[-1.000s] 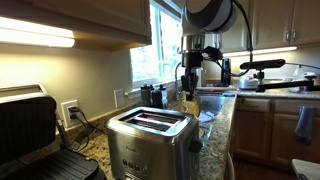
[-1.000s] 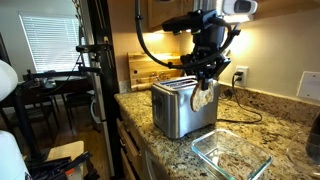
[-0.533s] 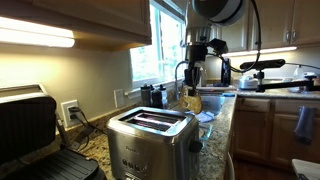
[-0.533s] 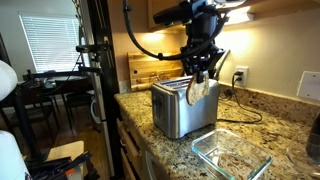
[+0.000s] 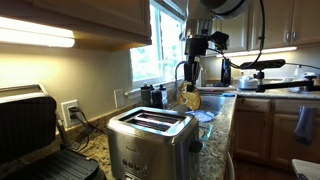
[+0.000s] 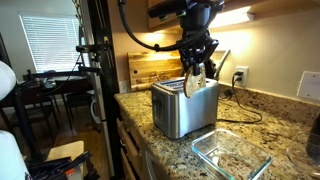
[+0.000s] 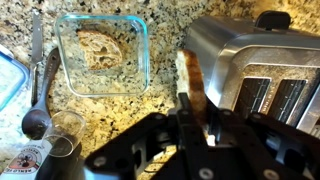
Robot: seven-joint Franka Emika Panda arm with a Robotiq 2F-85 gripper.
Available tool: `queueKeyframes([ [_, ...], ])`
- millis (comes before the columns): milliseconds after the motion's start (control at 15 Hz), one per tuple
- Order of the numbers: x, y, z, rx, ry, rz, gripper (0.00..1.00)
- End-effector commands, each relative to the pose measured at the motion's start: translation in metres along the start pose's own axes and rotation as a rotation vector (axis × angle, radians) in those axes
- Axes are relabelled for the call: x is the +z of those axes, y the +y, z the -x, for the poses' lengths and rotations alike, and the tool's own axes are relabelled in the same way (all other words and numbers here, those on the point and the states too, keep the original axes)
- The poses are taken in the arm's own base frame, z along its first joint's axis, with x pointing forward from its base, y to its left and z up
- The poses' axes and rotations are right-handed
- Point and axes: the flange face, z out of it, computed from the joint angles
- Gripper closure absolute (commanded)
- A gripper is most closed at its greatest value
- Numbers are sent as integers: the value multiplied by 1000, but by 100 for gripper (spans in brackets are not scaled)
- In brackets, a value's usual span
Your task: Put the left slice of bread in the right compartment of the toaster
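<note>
Tool point(image 6: 195, 70) is clamped on the bread slice point(image 6: 194, 84), pinching its upper part. The slice hangs below the fingers, close to upright with a slight tilt.

Both exterior views agree: tool point(image 5: 190, 88) up top, slice point(image 5: 190, 100) dangling under it, clear of the worktop point(image 6: 270, 115).

Slice position: in the air at one end of the toaster point(image 6: 183, 110). Its lower edge is about level with the toaster's top. It isn't in a slot yet. In an exterior view it sits just past the far end of the toaster point(image 5: 150, 140), and the two long slots point(image 5: 150, 120) are in plain sight nearer the camera.

Wrist view: the slice point(image 7: 193, 75) shows edge-on, running out from the tool point(image 7: 197, 112) toward the near edge of the toaster point(image 7: 255, 50). It overlaps that edge. I can't tell from here whether it touches the metal.

Rest of the scene:
- A glass dish point(image 7: 100, 50) sits on the speckled worktop point(image 7: 160, 20) just beside the toaster, with another brown slice point(image 7: 100, 45) lying flat inside. The same dish point(image 6: 232, 155) shows in an exterior view, in front of the toaster.
- A spoon point(image 7: 38, 115) lies on the worktop next to the dish.
- A black grill point(image 5: 30, 130) stands lid-up beside the toaster, apart from it.
- A wooden board point(image 6: 150, 70) leans against the wall behind the toaster.
</note>
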Motion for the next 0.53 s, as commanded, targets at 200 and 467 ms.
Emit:
queueKeyframes([
  [200, -6, -19, 5, -20, 16, 27, 93],
  [467, -10, -27, 3, -32, 20, 38, 93],
])
